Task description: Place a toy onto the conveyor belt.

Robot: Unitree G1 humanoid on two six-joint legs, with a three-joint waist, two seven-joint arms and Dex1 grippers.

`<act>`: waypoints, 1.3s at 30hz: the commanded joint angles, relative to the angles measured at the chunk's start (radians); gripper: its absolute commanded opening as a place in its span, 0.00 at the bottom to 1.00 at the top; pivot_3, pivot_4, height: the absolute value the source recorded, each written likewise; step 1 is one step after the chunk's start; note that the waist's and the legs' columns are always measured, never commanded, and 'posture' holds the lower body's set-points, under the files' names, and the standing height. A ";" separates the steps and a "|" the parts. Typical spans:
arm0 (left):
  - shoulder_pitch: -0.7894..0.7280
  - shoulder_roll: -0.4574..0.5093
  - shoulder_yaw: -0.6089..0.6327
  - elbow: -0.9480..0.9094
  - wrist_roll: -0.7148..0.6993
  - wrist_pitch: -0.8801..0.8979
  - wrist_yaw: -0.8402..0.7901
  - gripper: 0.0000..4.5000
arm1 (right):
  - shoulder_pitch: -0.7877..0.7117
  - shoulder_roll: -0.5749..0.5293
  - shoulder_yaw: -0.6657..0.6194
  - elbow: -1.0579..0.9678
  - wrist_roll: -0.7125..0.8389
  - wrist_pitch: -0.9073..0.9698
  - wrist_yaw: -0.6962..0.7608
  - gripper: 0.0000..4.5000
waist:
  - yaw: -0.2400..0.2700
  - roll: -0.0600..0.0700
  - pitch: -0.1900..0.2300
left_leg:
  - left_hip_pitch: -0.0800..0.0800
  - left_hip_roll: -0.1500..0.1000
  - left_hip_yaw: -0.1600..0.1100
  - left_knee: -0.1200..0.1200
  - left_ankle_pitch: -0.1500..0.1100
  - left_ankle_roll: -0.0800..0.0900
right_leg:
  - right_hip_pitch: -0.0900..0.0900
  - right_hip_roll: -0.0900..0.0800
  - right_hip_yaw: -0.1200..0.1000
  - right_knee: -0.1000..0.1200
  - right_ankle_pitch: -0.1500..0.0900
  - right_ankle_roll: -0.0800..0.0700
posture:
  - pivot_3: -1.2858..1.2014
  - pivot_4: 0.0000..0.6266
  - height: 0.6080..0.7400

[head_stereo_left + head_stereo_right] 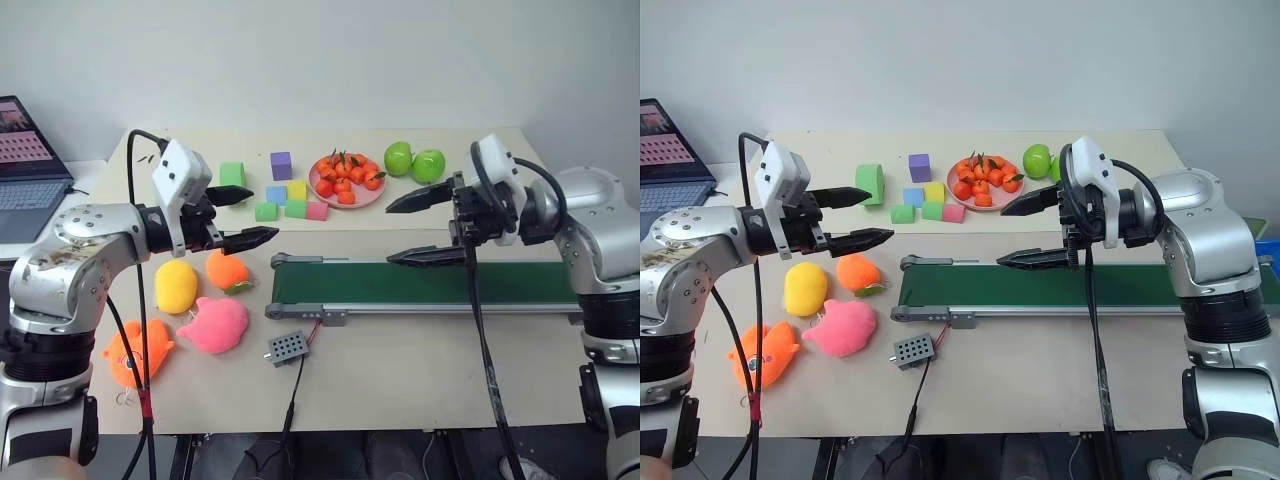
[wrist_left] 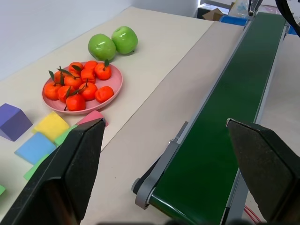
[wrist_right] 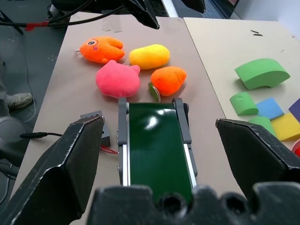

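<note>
Nothing readable anywhere here, no words, brands or numbers. The laptop (image 1: 28, 165) at the far left has its screen lit, but whatever's on it is too small to make out. There are a few dark scribbly marks on the table (image 1: 400, 370), near the toy (image 1: 137, 352) at its near left corner and also up at its far left, but they can't be read as letters or digits.

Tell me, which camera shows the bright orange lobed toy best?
The right wrist view: the toy lies whole and unblocked beside the pink plush. In both eye views it sits at the table's near corner, partly crossed by a black cable.
</note>
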 commanded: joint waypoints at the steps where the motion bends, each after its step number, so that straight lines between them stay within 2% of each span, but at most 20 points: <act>1: -0.009 0.017 0.023 -0.023 -0.019 -0.006 -0.015 0.98 | 0.001 -0.010 -0.027 -0.022 0.003 -0.025 -0.004 1.00 | 0.000 0.000 0.000 | 0.000 0.000 0.000 0.000 0.000 0.000 | 0.000 0.000 0.000 0.000 0.000 0.000 | 0.52 0.24 1.00; 6: 0.025 0.016 0.055 -0.049 -0.054 0.021 -0.004 0.98 | -0.009 0.006 -0.005 0.000 -0.013 -0.038 0.007 1.00 | -0.001 0.000 0.000 | 0.000 0.000 0.000 0.000 0.000 0.000 | 0.000 0.000 0.000 0.000 0.000 0.000 | 0.52 0.24 1.00; 14: 0.031 0.035 0.096 0.028 0.025 -0.017 0.083 0.98 | -0.022 0.011 0.036 0.040 -0.063 -0.068 0.029 1.00 | -0.001 0.000 0.000 | 0.000 0.000 0.000 0.000 0.000 0.000 | 0.000 0.000 0.000 0.000 0.000 0.000 | 0.52 0.24 1.00; 19: 0.129 0.072 0.224 0.051 0.004 0.027 0.104 0.98 | -0.056 0.036 0.052 0.084 -0.073 -0.083 0.050 1.00 | -0.011 0.000 0.000 | 0.000 0.001 0.000 -0.001 0.000 0.000 | 0.000 0.001 0.000 0.000 0.000 0.000 | 0.52 0.24 1.00; 22: 0.182 0.079 0.318 0.044 -0.055 0.126 0.129 0.98 | -0.075 0.054 0.059 0.110 -0.068 -0.084 0.067 1.00 | -0.015 0.000 0.000 | 0.000 0.001 0.000 -0.001 0.000 0.000 | -0.001 0.001 0.000 0.000 0.000 0.000 | 0.52 0.24 1.00; 25: 0.251 0.053 0.423 0.013 -0.083 0.173 0.189 0.98 | -0.086 0.066 0.101 0.154 -0.113 -0.137 0.095 1.00 | -0.015 0.000 0.000 | 0.000 0.002 0.000 0.000 0.000 0.000 | 0.000 0.001 0.000 0.000 0.000 0.000 | 0.52 0.24 1.00; 29: 0.385 0.010 0.561 -0.032 -0.070 0.162 0.263 0.98 | -0.126 0.131 0.067 0.189 -0.041 -0.084 0.109 1.00 | -0.024 0.000 0.000 | 0.000 0.002 0.000 -0.001 0.000 -0.001 | -0.001 0.002 0.001 0.000 0.000 -0.001 | 0.52 0.24 1.00; 33: 0.572 -0.127 0.717 -0.080 -0.067 0.092 0.323 0.98 | -0.137 0.158 0.118 0.242 -0.105 -0.162 0.130 1.00 | -0.026 0.000 0.000 | 0.000 0.003 0.000 0.000 -0.001 -0.002 | -0.001 0.002 0.001 0.000 0.001 -0.002 | 0.52 0.24 1.00; 36: 0.719 -0.212 0.761 -0.119 -0.038 0.006 0.333 0.98 | -0.152 0.186 0.123 0.263 -0.108 -0.170 0.140 1.00 | -0.032 0.001 0.000 | 0.002 0.004 0.001 -0.001 -0.002 -0.003 | -0.001 0.003 0.002 0.000 0.002 -0.002 | 0.52 0.24 1.00; 39: 0.837 -0.286 0.841 -0.146 -0.068 -0.072 0.320 0.98 | -0.159 0.198 0.134 0.268 -0.117 -0.181 0.159 1.00 | -0.021 0.000 0.000 | 0.002 0.005 0.001 -0.001 -0.002 -0.003 | -0.001 0.004 0.002 -0.002 0.002 -0.003 | 0.52 0.24 1.00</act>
